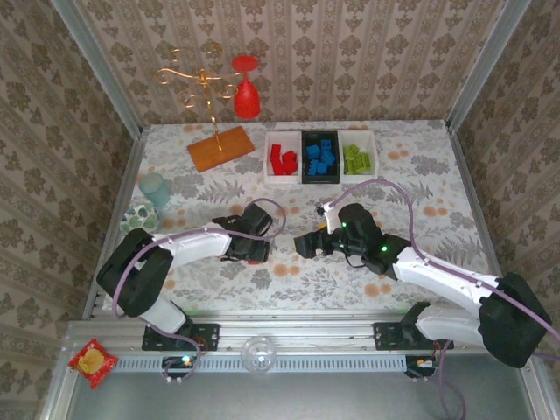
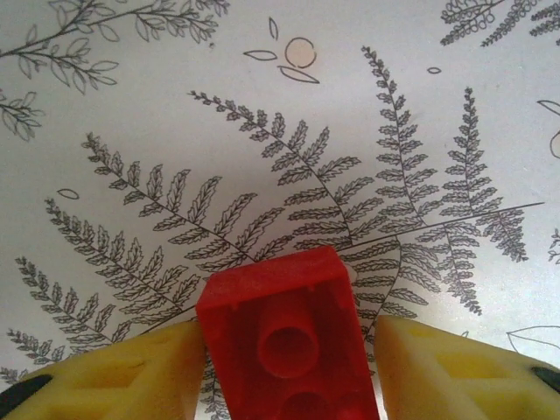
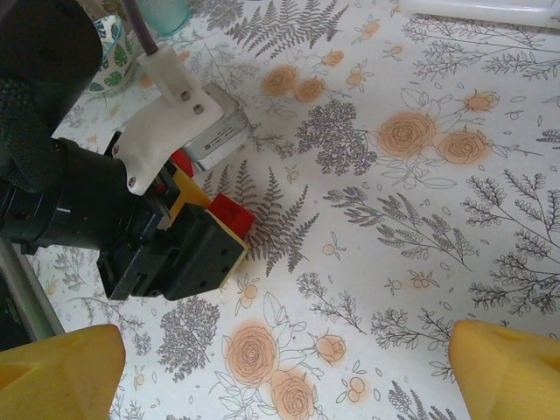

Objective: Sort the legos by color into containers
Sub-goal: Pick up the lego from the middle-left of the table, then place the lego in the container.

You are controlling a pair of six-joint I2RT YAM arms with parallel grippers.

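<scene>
Red plastic lego brick between left gripper's closing yellow fingers over fern-printed tablecloth, right gripper spread wide and empty nearby, three shallow rectangular trays well beyond.

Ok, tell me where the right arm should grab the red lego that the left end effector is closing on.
Grip the red brick by its free end, which juts past the yellow fingers of the left end effector. Its side walls there are flat and bare, while the underside is hollow. Probably come head-on with the open right end effector.
</scene>
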